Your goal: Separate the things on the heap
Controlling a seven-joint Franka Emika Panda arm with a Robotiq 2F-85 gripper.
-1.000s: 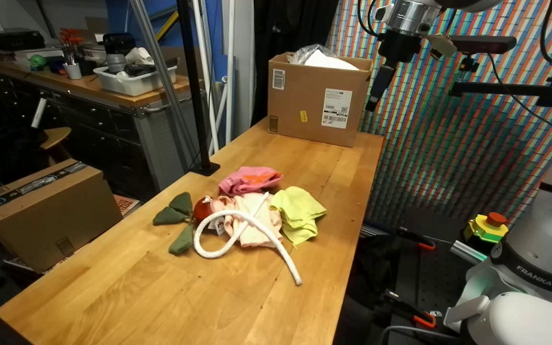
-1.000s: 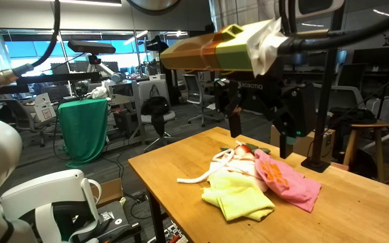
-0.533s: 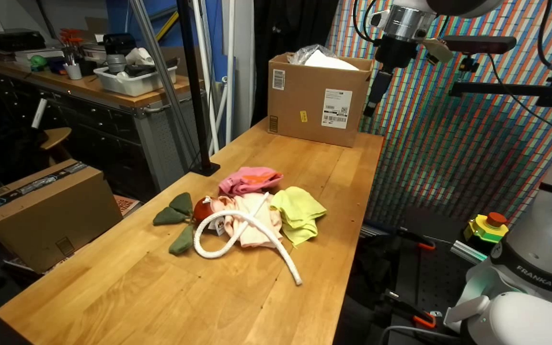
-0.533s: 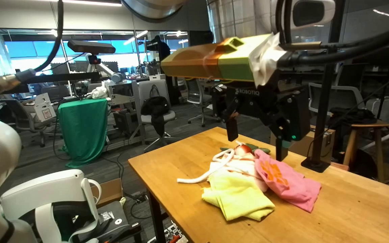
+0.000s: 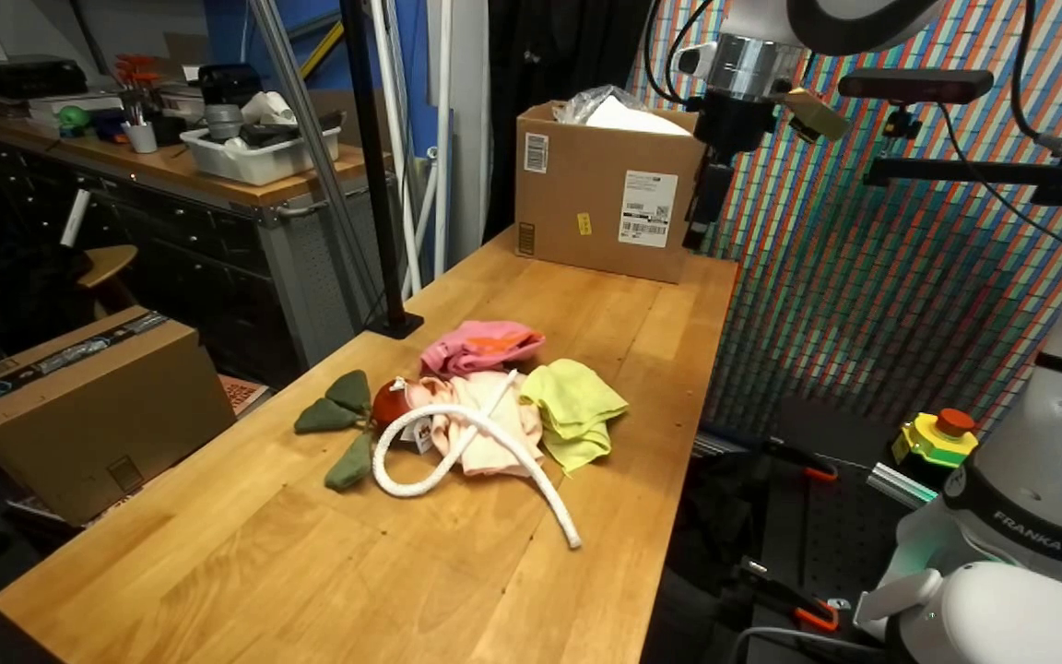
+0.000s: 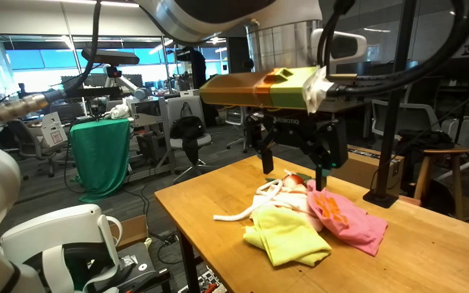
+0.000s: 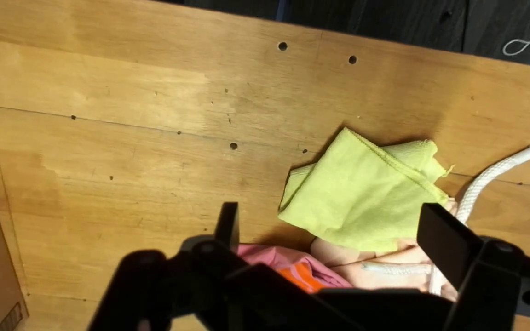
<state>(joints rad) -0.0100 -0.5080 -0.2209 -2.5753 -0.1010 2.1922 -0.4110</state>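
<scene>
Wooden tabletop (image 5: pixel 328 572); heap (image 6: pixel 291 217) below spread jaws, apart.

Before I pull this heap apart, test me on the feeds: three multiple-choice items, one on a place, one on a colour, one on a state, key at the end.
1. The white rope lies:
A) in a cardboard box
B) across the pale cloth
C) around the black post

2. The marking on the pink cloth is:
A) blue
B) black
C) orange

3. The hand is:
A) open, holding nothing
B) shut on the yellow-green cloth
C) shut on the red object

1 B: an exterior view shows it crossing that cloth.
2 C: orange shows against the pink in all three views.
3 A: its jaws stand wide apart and grip nothing in the wrist view.
</scene>
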